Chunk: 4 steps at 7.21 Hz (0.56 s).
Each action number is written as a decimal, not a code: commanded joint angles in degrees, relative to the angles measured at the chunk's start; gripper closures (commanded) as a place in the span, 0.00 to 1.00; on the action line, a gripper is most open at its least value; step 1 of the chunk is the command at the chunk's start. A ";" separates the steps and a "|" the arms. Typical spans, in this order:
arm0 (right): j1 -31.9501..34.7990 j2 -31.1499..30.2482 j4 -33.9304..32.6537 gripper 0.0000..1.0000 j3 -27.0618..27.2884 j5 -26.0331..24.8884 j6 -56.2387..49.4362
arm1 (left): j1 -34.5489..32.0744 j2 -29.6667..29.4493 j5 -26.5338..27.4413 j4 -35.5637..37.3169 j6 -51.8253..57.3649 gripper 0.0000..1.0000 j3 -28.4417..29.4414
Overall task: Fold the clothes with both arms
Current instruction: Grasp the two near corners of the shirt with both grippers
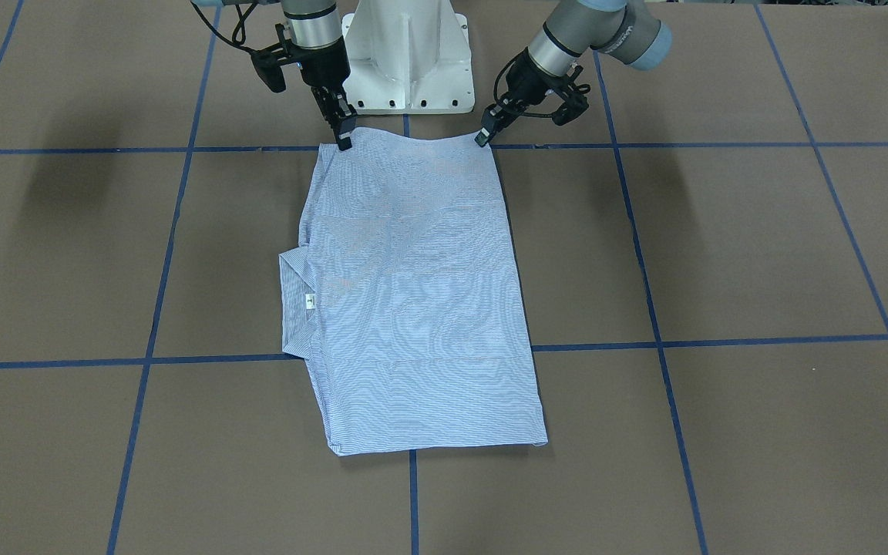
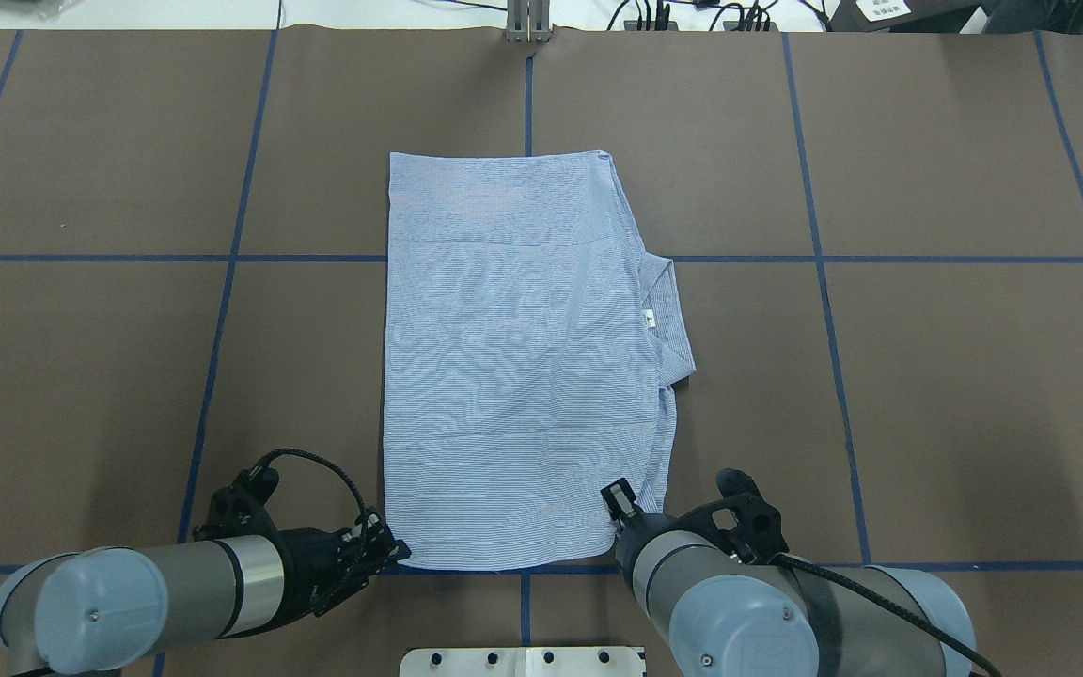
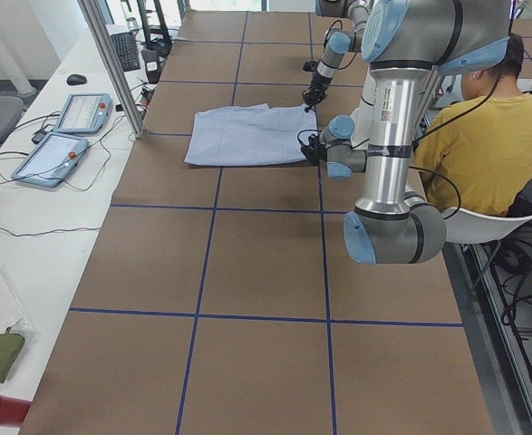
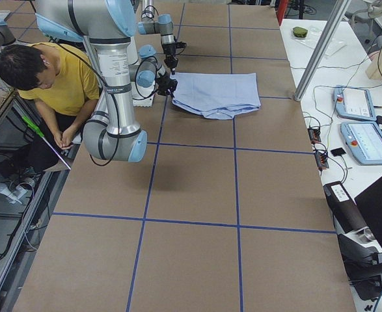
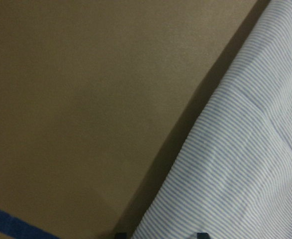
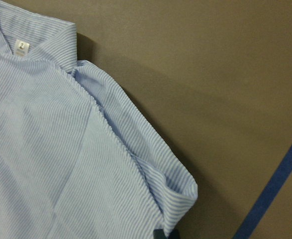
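Front-facing view: shirt (image 1: 413, 293) seen flat on table (image 1: 721, 247), folded to long rectangle, long axis running straight away from robot. Right gripper (image 1: 344, 137) and left gripper (image 1: 483, 136) seen at its two robot-side corners, one each; neither judged nearer.
Overhead: far hem well beyond both grippers; collar (image 2: 668, 320) on right arm's side.
Left wrist view: cloth edge at fingertips, gripper shut.
Right wrist view: shirt corner pinched between both fingertips.

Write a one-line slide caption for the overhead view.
Left gripper and right gripper at the near corners of a folded striped shirt on the brown table.
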 commanded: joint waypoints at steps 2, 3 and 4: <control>0.11 -3.81 -3.93 1.00 12.21 -0.03 0.16 | -0.43 4.02 -2.67 1.66 -1.81 1.00 -12.85; 0.55 -3.29 -6.83 1.00 14.68 -0.03 0.16 | -1.39 3.76 -3.39 1.76 -2.34 1.00 -15.49; 3.08 -1.20 -7.21 1.00 14.19 0.05 -0.02 | -5.92 2.63 -4.18 1.93 -2.17 1.00 -15.00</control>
